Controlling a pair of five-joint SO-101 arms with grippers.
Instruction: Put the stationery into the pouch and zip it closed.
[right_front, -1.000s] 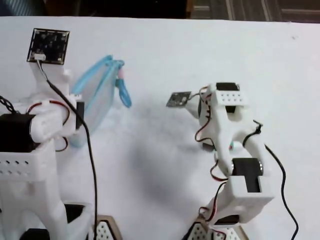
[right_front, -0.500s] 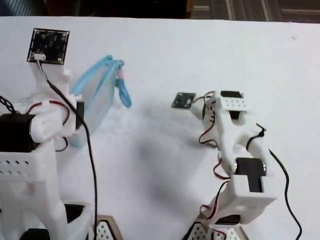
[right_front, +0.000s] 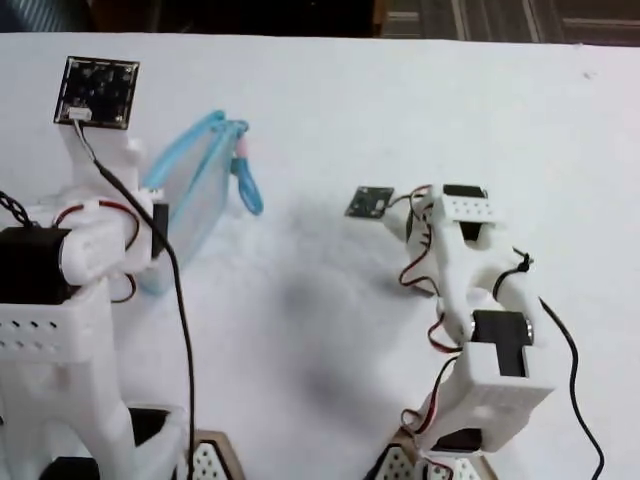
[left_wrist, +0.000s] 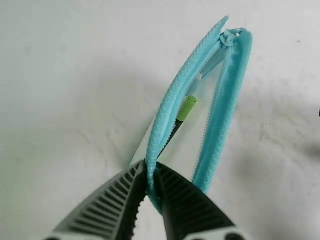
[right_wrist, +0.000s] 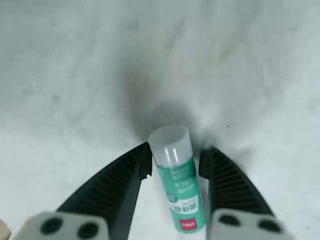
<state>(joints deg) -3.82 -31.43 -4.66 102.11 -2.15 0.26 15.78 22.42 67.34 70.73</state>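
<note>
Over the last second the right arm (right_front: 470, 270) has shifted a little sideways, away from the pouch (right_front: 195, 195). The right fingers (right_wrist: 112, 192) now stand narrow on both sides of the glue stick (right_wrist: 175, 180) on the counter (right_front: 320, 100). Whether they touch it already, we cannot say surely. The left fingers (left_wrist: 112, 205) are clamped on the pouch rim, its mouth open, with a pen (left_wrist: 185, 109) inside. We judge that gripping the stick comes next.

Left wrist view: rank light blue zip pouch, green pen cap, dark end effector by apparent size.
1. light blue zip pouch
2. dark left end effector, enlarged by nearness, so unsure against the pouch
3. green pen cap
</note>
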